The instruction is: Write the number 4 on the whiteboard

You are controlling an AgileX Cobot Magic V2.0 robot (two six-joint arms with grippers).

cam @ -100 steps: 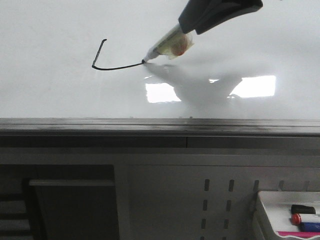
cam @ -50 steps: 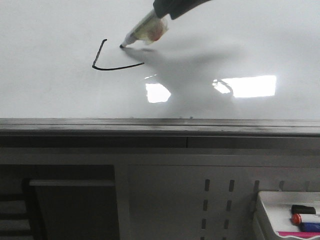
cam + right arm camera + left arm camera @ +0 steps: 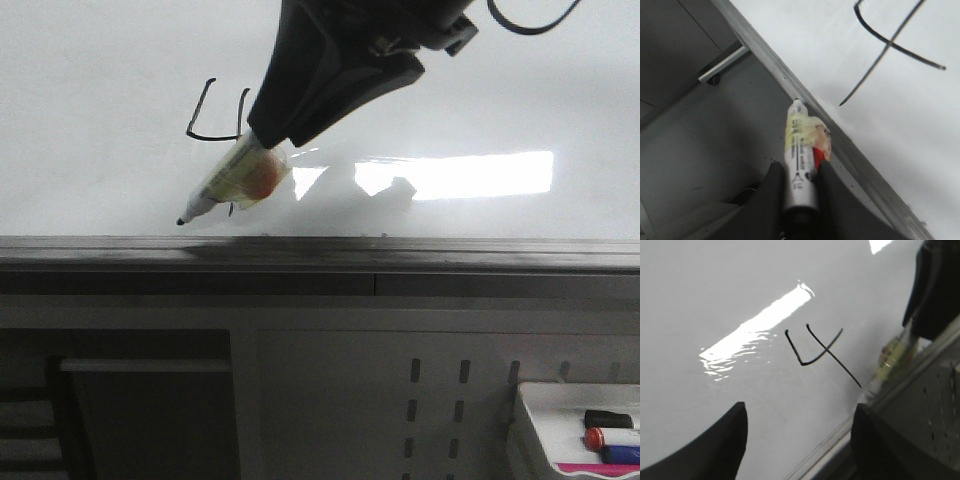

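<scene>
A finished number 4 (image 3: pixel 822 352) sits on the whiteboard (image 3: pixel 90 160) as the right hand (image 3: pixel 799 172) grips a marker (image 3: pixel 232 182) at the board's near edge.

The glossy white board fills the upper front view, with bright rectangular glare patches to the right of the black figure, and a dark grey edge rail (image 3: pixel 450 255) runs along its near side. The marker, wrapped in yellowish tape with a red patch, is clamped between the right hand's fingers (image 3: pixel 771 192), its tip low beside the rail. Below the rail hangs a pale perforated panel (image 3: pixel 440 400); a small white tray (image 3: pixel 530 400) of markers sits at lower right. The left hand (image 3: pixel 797 440) hovers over the board, fingers spread apart, holding nothing.
</scene>
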